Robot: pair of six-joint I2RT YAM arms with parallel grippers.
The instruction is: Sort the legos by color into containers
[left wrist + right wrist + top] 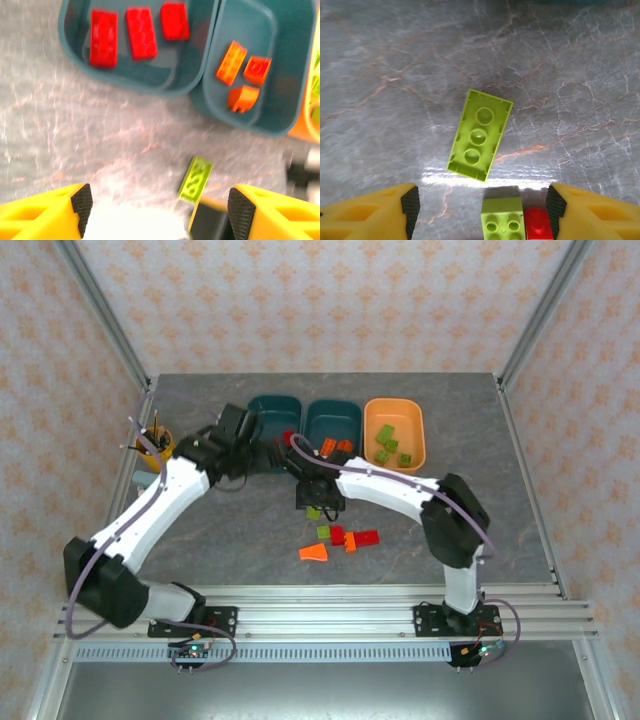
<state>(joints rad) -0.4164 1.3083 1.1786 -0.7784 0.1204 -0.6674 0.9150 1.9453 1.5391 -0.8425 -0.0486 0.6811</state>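
- Just ahead of your left gripper point(161, 206), the light green brick point(195, 179) is blurred; its studs smear together.
- Far ahead, off to one side, the orange tray point(307, 131) is cut by the frame edge.
- Nearest your right gripper point(482, 207), the small green brick point(502, 220) and red brick point(538, 226) run off the bottom edge.
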